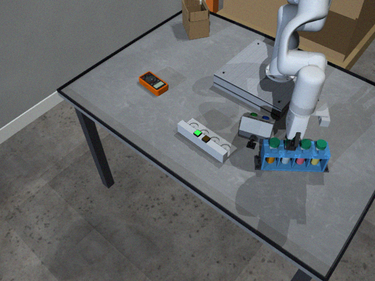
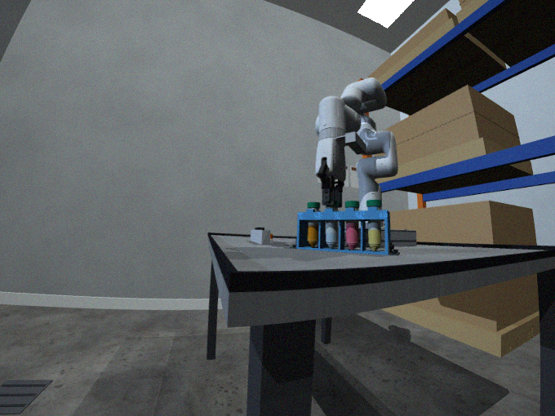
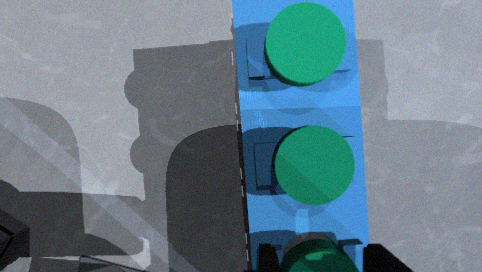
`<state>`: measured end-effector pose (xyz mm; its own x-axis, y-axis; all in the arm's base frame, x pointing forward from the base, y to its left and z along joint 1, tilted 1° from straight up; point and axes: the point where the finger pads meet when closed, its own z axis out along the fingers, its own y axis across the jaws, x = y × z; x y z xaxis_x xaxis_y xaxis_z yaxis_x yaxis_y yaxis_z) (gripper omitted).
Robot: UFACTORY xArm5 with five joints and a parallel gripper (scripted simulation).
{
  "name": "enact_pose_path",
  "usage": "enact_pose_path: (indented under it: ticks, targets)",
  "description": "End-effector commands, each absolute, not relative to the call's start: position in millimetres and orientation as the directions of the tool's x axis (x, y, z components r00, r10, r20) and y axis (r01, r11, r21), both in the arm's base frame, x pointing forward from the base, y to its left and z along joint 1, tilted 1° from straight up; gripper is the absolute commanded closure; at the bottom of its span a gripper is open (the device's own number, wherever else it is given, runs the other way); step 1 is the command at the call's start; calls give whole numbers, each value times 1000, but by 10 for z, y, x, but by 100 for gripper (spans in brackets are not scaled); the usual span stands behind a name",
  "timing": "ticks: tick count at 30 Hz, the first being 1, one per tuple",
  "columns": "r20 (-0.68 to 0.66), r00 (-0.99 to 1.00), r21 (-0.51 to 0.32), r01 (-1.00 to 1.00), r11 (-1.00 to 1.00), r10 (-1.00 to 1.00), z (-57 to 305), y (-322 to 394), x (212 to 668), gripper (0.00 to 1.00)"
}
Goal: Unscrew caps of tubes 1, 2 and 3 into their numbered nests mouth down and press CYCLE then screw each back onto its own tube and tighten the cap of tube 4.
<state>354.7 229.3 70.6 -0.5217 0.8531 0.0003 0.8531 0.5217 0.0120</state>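
The blue decapping rack (image 1: 294, 157) holds four tubes, all with green caps. My gripper (image 1: 292, 144) stands straight down over the second tube from the left in the top view, the one with white liquid. Its fingers sit on either side of that cap (image 3: 315, 256), slightly apart from it, so it is open. In the wrist view two other capped tubes (image 3: 314, 165) (image 3: 305, 42) lie beyond. The white cap tray (image 1: 204, 139) shows its green lamp (image 1: 197, 133) lit and its amber lamp (image 1: 205, 139) dark. Its nests look empty.
The key housing (image 1: 256, 124) with the green key (image 1: 253, 114) and the blue key (image 1: 266, 117) stands just behind the rack. An orange multimeter (image 1: 153, 83), a cardboard box (image 1: 196, 17) and the grey base plate (image 1: 250, 75) lie farther off.
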Motion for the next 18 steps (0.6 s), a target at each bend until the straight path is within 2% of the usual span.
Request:
enact_pose_path:
  ticks: [1,7,15,16,18]
  targets:
    - [10,-710,17,704,710,704,718,2299,3558,54]
    - [6,-850,19,527,850,527,718,2298,3559,54]
    - [6,-850,19,527,850,527,718,2297,3560,54]
    - [6,-850,19,527,850,527,718,2297,3560,100]
    - [6,-850,19,527,850,527,718,2297,3560,100]
